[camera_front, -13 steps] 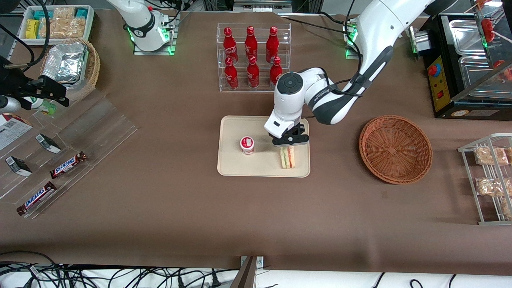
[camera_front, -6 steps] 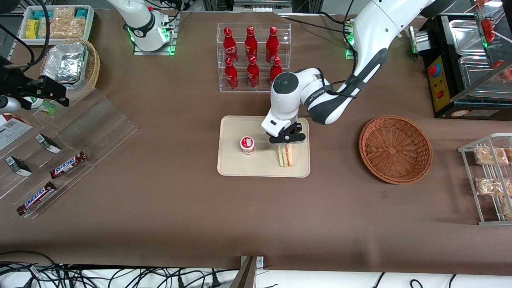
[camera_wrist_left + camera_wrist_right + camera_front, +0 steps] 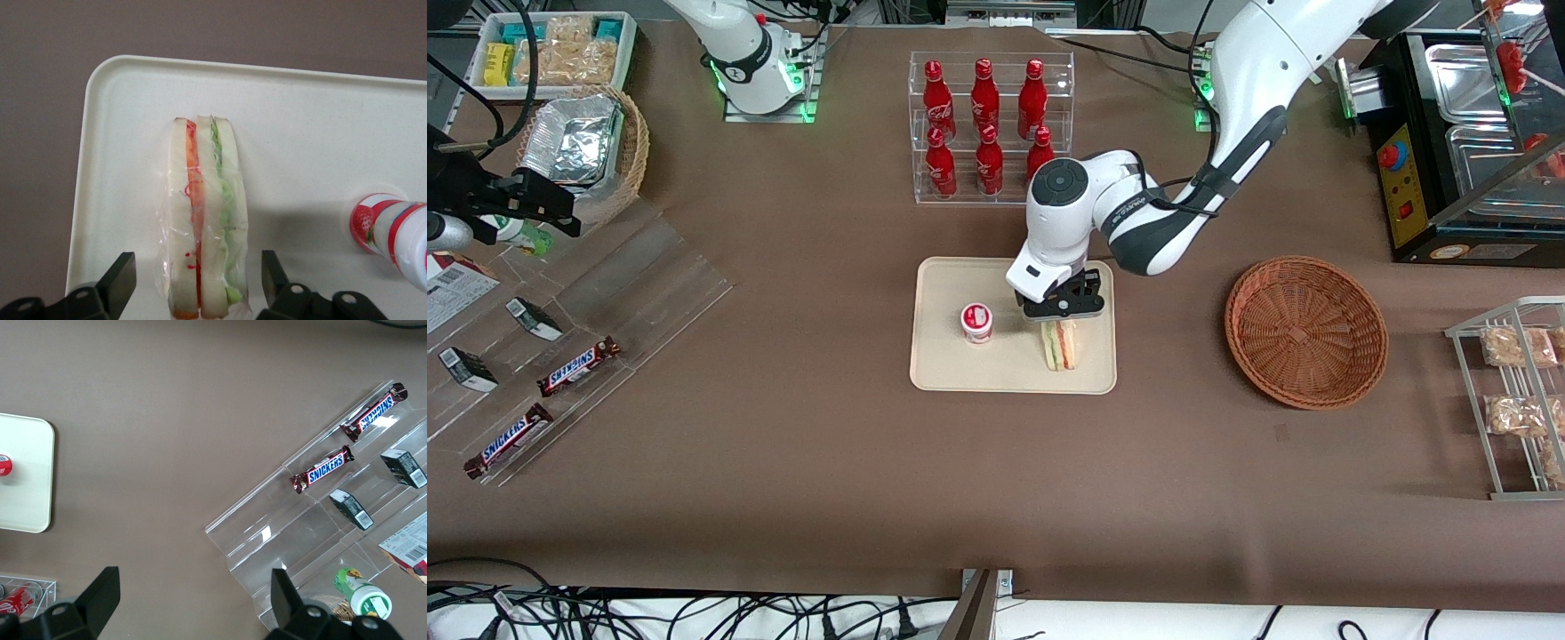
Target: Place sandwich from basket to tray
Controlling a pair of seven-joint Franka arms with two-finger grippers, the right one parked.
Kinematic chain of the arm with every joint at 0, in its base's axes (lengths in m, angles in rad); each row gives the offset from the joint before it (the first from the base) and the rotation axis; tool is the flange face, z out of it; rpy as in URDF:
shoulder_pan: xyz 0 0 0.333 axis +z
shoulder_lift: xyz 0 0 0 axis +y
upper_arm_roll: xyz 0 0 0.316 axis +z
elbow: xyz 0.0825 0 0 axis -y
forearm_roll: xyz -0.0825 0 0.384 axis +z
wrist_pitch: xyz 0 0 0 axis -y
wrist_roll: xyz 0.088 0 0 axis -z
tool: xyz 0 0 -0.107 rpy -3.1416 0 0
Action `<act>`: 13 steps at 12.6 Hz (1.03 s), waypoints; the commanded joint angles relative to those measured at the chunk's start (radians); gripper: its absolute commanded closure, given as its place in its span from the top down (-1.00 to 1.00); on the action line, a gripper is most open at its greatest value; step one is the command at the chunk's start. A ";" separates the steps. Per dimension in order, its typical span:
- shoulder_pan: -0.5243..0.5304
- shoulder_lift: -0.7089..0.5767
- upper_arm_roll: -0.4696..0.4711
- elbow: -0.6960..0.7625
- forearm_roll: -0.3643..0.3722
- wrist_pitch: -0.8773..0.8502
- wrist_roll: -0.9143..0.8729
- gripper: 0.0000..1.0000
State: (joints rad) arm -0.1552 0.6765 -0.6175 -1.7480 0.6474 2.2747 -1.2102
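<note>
The sandwich (image 3: pixel 1061 347) (image 3: pixel 203 220), in clear wrap with red and green filling, lies on the cream tray (image 3: pixel 960 373) (image 3: pixel 320 147) near the tray's edge toward the working arm's end. My gripper (image 3: pixel 1060 313) (image 3: pixel 198 277) hovers just above it and is open. One finger (image 3: pixel 120 283) stands on each side of the sandwich, with a gap between each finger and the wrap. The reddish-brown basket (image 3: pixel 1263 293) sits empty on the table beside the tray, toward the working arm's end.
A small strawberry-labelled cup (image 3: pixel 977 322) (image 3: pixel 390 230) stands on the tray beside the sandwich. A clear rack of red bottles (image 3: pixel 987 129) stands farther from the camera than the tray. A wire rack of snack bags (image 3: pixel 1512 400) and an acrylic stand with Snickers bars (image 3: pixel 578 364) flank the table.
The gripper and the sandwich under it have shifted slightly toward the cup. The sandwich now rests on the tray between open fingers.
</note>
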 commanded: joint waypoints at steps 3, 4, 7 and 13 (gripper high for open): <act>0.119 -0.107 -0.074 0.010 -0.044 -0.076 -0.012 1.00; 0.190 -0.124 -0.131 0.012 -0.067 -0.093 0.009 1.00; 0.498 -0.137 -0.386 0.074 -0.146 -0.281 0.214 1.00; 0.795 -0.134 -0.521 0.191 -0.154 -0.458 0.438 1.00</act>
State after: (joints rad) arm 0.6224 0.5346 -1.1234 -1.5943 0.5079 1.8751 -0.8308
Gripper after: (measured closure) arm 0.000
